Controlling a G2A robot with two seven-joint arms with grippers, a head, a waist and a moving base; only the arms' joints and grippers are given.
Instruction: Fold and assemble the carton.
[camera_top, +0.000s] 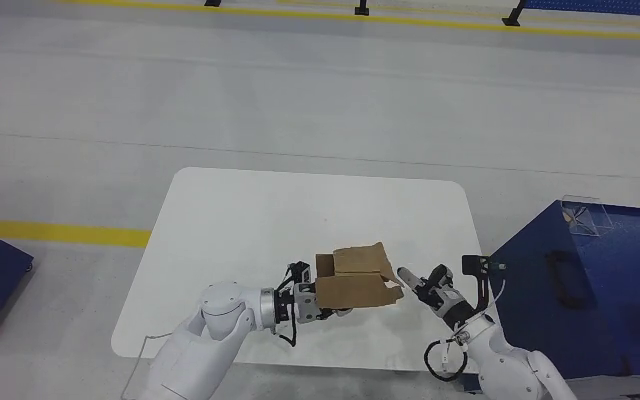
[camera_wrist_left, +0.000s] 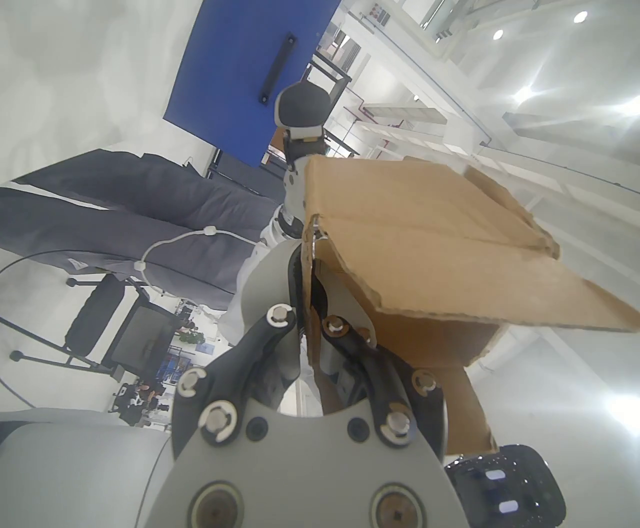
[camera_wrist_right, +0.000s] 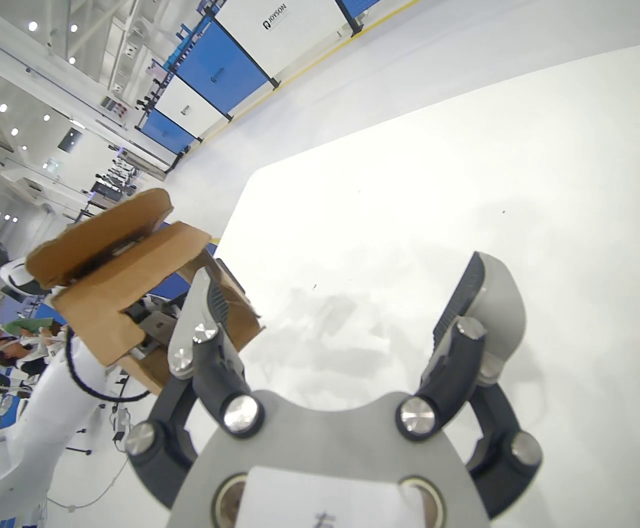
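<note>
**A:** Where is the carton, and who has it?

**B:** I've got the carton (camera_top: 355, 277) lifted clear of the desk (camera_top: 250, 220), above its near edge. The fingers of my left gripper (camera_wrist_left: 312, 280) are clamped on one wall at the carton's end. My right gripper (camera_wrist_right: 340, 280) sits just beside the opposite end with its fingers spread wide and nothing between them.

**A:** How do you expect it to handle?

**B:** I'd say it's light, since one pinch carries it. It looks like corrugated board, so it should be stiff across each panel but willing to hinge at every crease. One loose flap (camera_wrist_left: 500, 295) juts out unsupported, and I expect it to swing if nudged. The cut edges are ragged, and a hard squeeze would probably crush the fluting.

**A:** Where would you take hold?

**B:** I'd go for the free edge of a flap, near its middle, with the fingers flat across the board. Pushing far from the crease should fold it cleanly rather than buckle the panel.

**A:** Is anything in the way?

**B:** There's a blue cabinet (camera_top: 570, 270) just off the desk on my right side, close to that arm's elbow, with a clear stand (camera_top: 585, 212) on top. My own left fingers also sit in the carton's end, so any flap closing there would meet them.
</note>
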